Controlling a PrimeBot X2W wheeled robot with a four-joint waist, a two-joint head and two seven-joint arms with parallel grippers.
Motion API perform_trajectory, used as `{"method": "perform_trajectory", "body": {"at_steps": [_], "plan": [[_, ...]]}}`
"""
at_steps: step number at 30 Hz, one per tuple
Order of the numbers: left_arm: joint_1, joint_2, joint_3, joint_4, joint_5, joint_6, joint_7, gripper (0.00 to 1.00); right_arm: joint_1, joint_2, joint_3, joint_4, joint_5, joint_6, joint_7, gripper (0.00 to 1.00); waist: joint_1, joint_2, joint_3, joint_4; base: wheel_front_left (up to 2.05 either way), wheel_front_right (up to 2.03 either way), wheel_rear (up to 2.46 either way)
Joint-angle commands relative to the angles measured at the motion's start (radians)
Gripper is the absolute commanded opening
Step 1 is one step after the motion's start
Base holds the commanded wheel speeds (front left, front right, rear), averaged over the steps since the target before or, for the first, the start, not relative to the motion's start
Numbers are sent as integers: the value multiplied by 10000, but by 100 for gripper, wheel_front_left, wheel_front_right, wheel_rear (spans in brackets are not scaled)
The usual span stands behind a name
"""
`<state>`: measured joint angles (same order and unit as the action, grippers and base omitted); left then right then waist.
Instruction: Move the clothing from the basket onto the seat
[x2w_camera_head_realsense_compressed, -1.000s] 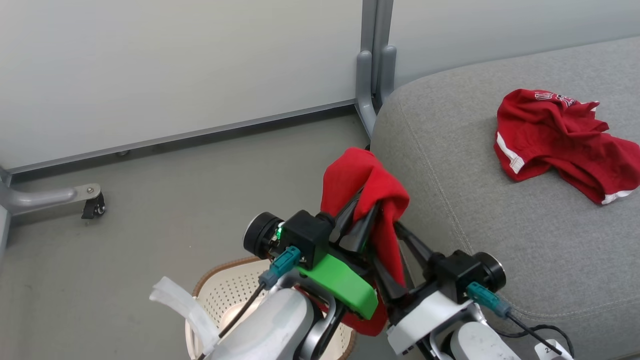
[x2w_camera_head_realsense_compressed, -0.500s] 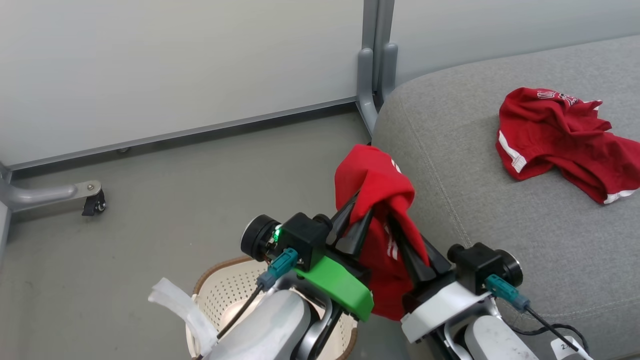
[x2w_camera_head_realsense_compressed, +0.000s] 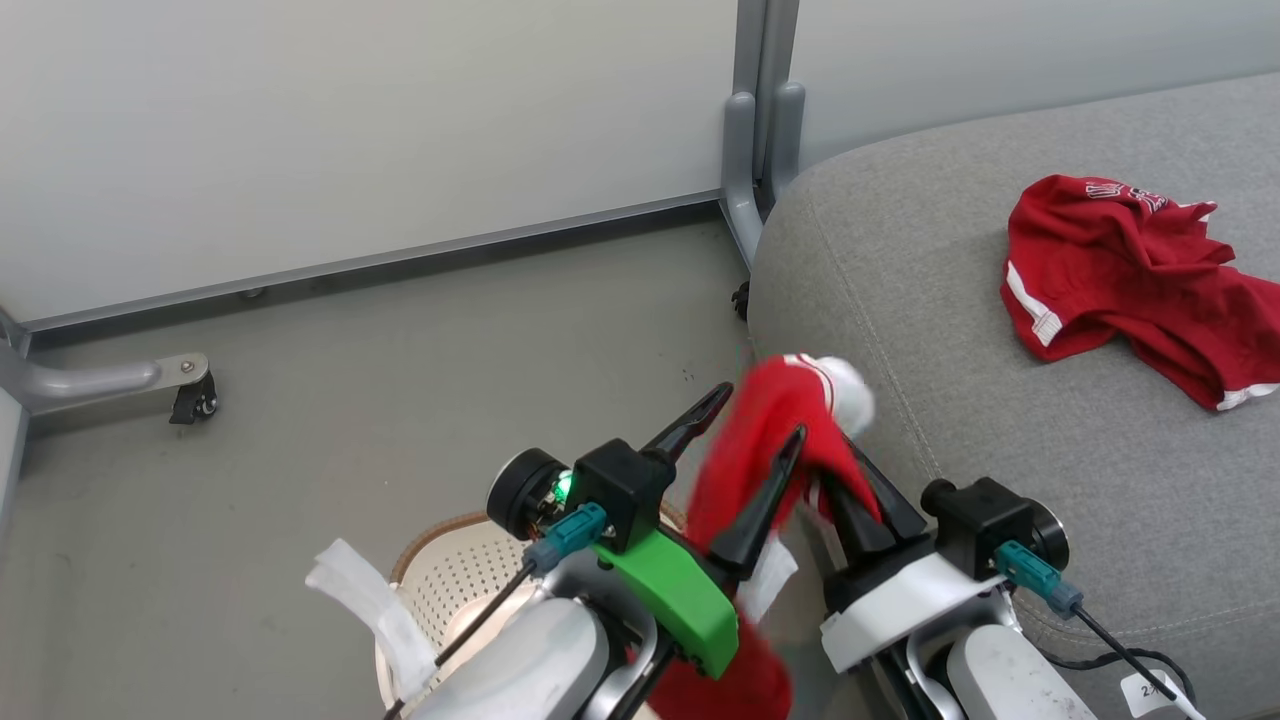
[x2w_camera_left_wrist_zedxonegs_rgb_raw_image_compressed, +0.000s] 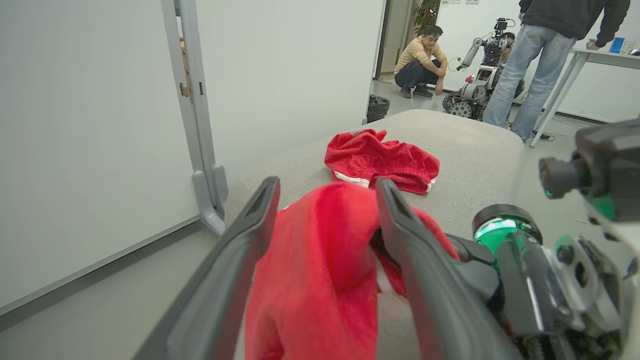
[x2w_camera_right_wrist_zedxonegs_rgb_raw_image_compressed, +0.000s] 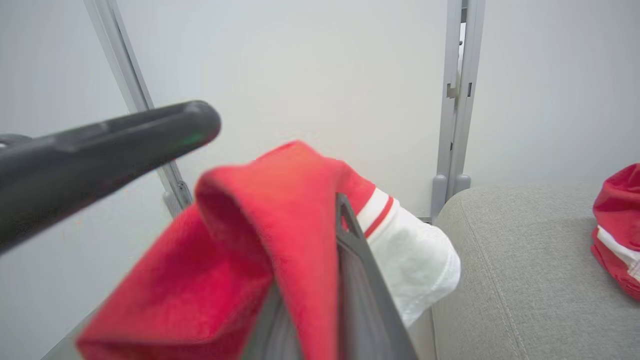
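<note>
At the lower centre of the head view, the left gripper (x2w_camera_head_realsense_compressed: 758, 414) has sprung its fingers wide, letting go of the red garment (x2w_camera_head_realsense_compressed: 775, 385) it clamped a second ago; the cloth now merely drapes between them. Just to its right, the right gripper (x2w_camera_head_realsense_compressed: 850, 475) is pinched shut on the same garment, which has shifted rightward to the rounded edge of the grey seat (x2w_camera_head_realsense_compressed: 1000, 420). The handover looks complete, leaving the right arm to carry the piece over the cushion. A second red garment (x2w_camera_head_realsense_compressed: 1130, 280) already lies at upper right; the basket (x2w_camera_head_realsense_compressed: 450, 575) sits at bottom left.
</note>
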<state>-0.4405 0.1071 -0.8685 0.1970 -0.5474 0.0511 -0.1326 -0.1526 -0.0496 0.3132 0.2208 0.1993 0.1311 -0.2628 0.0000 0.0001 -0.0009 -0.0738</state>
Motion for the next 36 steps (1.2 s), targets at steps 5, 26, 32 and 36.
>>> {"method": "perform_trajectory", "body": {"at_steps": [5,26,32,36], "plan": [[74,226,-68,-248,-109,-73,263,100,33,-16,-3,38,12,-7,-33,0,0,-1,2,-8,0,0,0],[89,309,-143,-279,-208,54,192,100,24,-16,24,13,-41,-7,-33,0,0,-1,-104,-41,0,0,0],[198,336,-197,-225,-260,100,185,100,-108,-19,-163,-359,-29,-7,-33,0,0,-1,-129,-229,0,0,0],[150,426,-203,-302,-169,104,133,100,-279,-19,-472,-878,-47,-7,-32,0,0,-1,14,-624,0,0,0]]}}
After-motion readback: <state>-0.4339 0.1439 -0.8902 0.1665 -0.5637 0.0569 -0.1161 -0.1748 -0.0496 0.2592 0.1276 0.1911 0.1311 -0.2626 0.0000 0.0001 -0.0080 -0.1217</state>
